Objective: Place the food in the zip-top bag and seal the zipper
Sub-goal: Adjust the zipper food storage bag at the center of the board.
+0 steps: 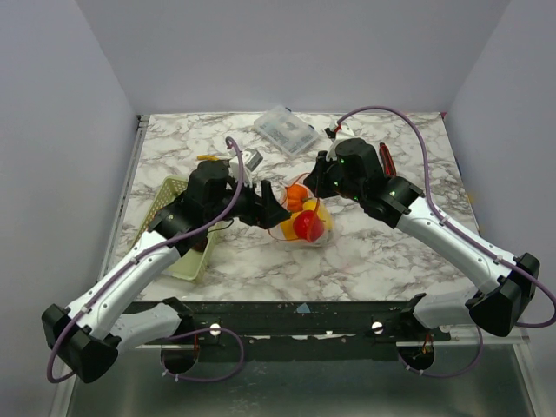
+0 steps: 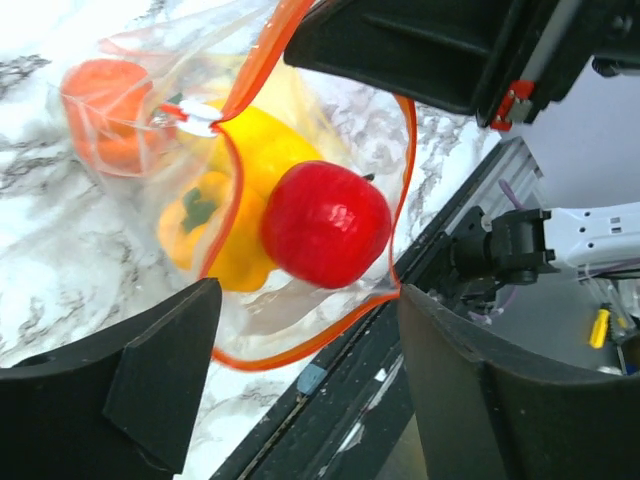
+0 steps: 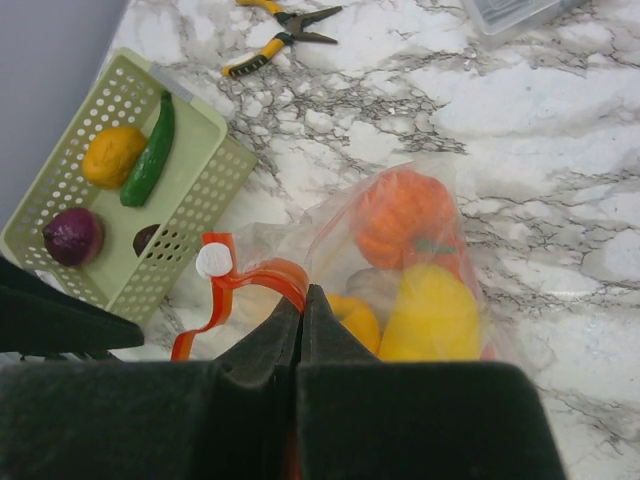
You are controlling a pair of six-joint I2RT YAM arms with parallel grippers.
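The clear zip-top bag (image 1: 304,228) lies mid-table holding a red tomato (image 2: 325,225), yellow pieces (image 2: 245,190) and an orange fruit (image 2: 105,110). Its red-orange zipper (image 3: 265,278) curls up, with a white slider (image 3: 212,261) on it. My right gripper (image 3: 303,295) is shut on the zipper strip at the bag's mouth; it also shows in the top view (image 1: 320,187). My left gripper (image 2: 308,305) is open, its fingers (image 2: 140,380) either side of the bag's lower edge without touching it; it sits left of the bag in the top view (image 1: 271,208).
A pale green mesh basket (image 3: 190,160) at the left holds a yellow lemon, a green cucumber and a purple piece. Yellow-handled pliers (image 3: 280,35) and a rigid clear box (image 1: 285,129) lie at the back. A dark-red knife (image 1: 385,161) lies right.
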